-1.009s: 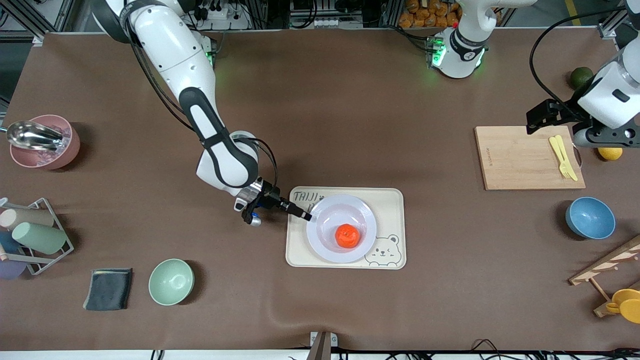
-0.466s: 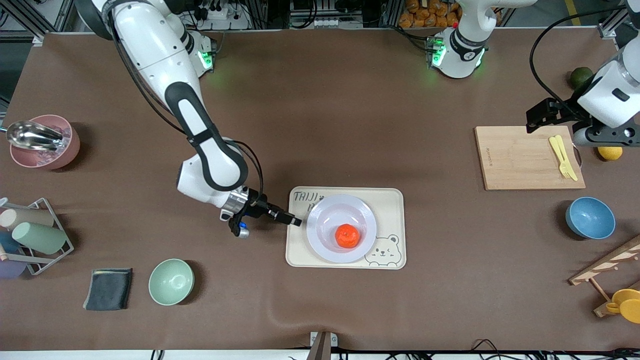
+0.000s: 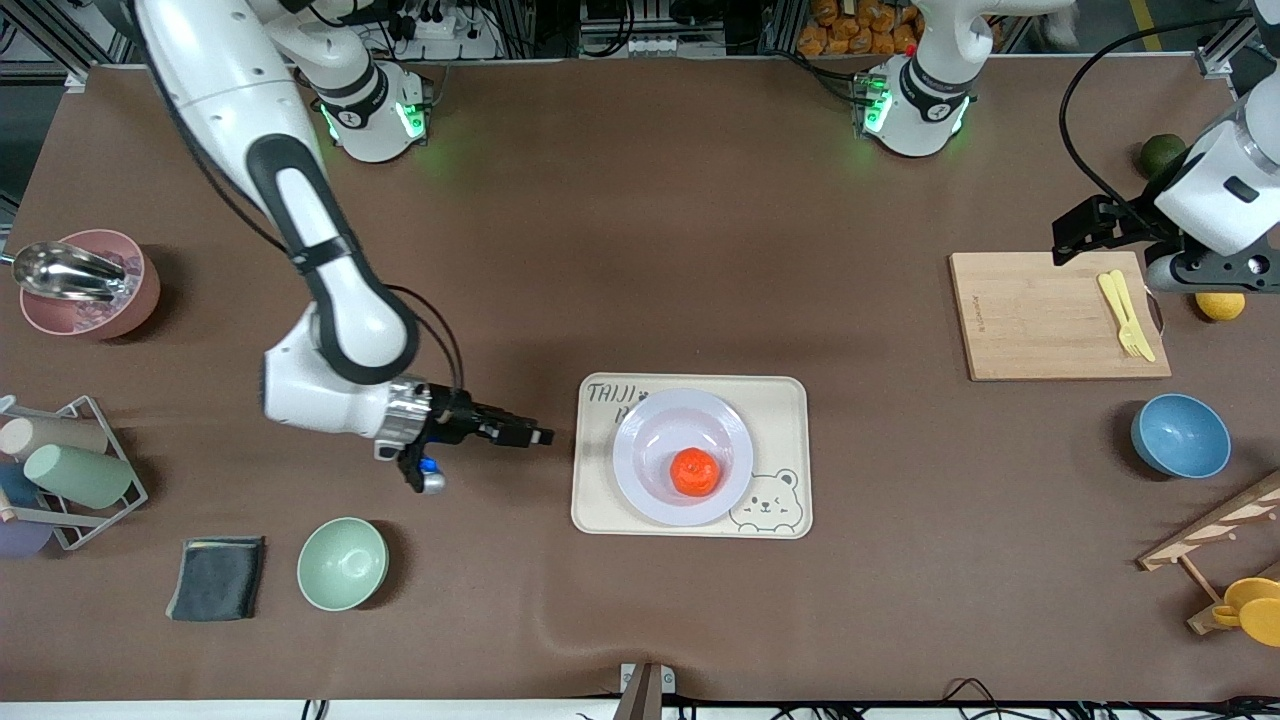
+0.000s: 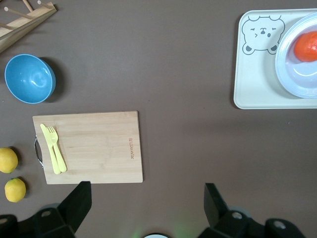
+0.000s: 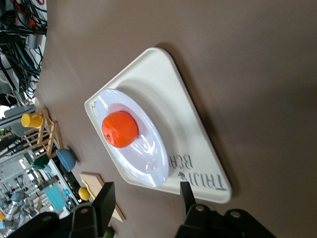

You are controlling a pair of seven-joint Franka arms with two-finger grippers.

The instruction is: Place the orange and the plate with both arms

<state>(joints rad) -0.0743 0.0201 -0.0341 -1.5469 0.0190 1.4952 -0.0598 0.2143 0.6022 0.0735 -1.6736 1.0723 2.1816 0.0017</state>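
Note:
The orange [image 3: 695, 472] sits in the pale plate [image 3: 650, 420], which rests on the cream bear tray [image 3: 780, 400] at mid-table. Both show in the right wrist view, the orange [image 5: 120, 130] on the plate [image 5: 148, 158]. They also show in the left wrist view, orange [image 4: 307, 45] and plate [image 4: 292, 82]. My right gripper [image 3: 535, 436] is open and empty, low over the bare table beside the tray, toward the right arm's end. My left gripper [image 3: 1070, 240] is open and empty, high over the cutting board's corner.
A wooden cutting board [image 3: 1040, 315] holds a yellow fork [image 3: 1125, 312]. A blue bowl [image 3: 1180, 435], lemon [image 3: 1220, 306] and dark green fruit [image 3: 1162, 153] lie at the left arm's end. A mint bowl [image 3: 342, 563], grey cloth [image 3: 216, 578], cup rack [image 3: 60, 470] and pink bowl [image 3: 85, 283] lie at the right arm's end.
My right gripper has moved away from the plate's rim and drawn back off the tray toward the right arm's end. The plate, orange and left arm have stayed put.

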